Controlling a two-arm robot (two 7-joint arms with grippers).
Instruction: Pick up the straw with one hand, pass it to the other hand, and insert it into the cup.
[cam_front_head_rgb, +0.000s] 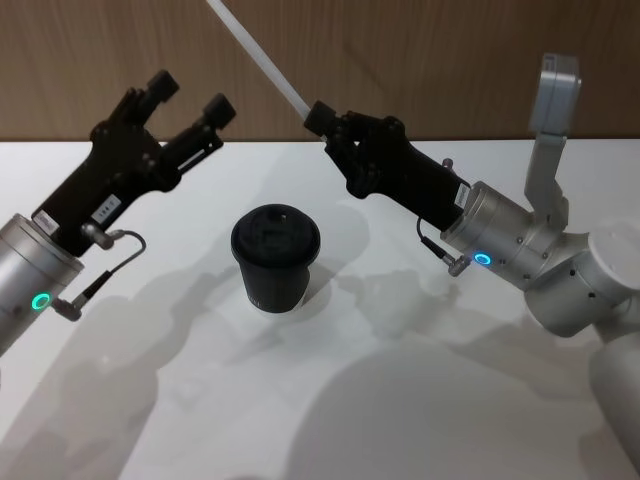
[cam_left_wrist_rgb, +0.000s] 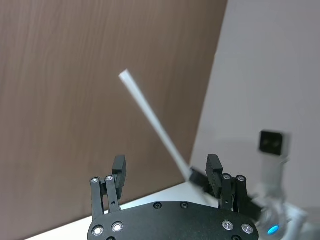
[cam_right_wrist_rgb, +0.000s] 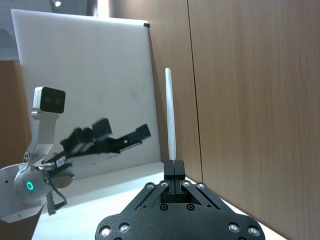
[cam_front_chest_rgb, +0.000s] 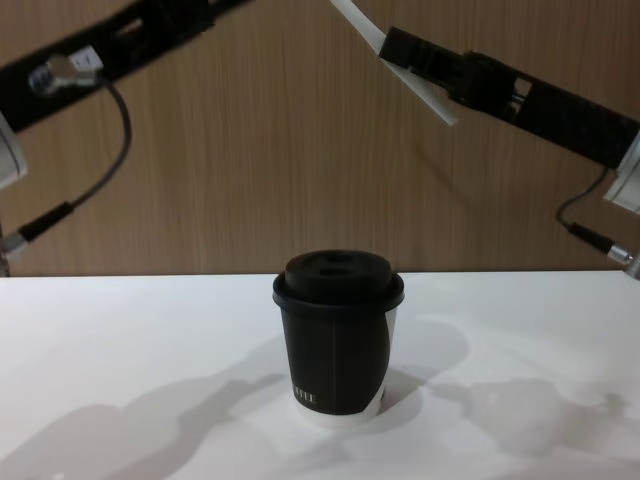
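You'll see the straw (cam_front_head_rgb: 262, 58) pinched near its lower end in the right hand (cam_front_head_rgb: 318, 115), fingers closed on it, in the air up and right of the cup (cam_front_head_rgb: 275, 260). Its long axis is diagonal, with the free end high and toward the robot's left. The left hand (cam_front_head_rgb: 190, 97) is spread wide and holds nothing; the cup stands upright on the tabletop (cam_front_head_rgb: 450, 400), lid on.
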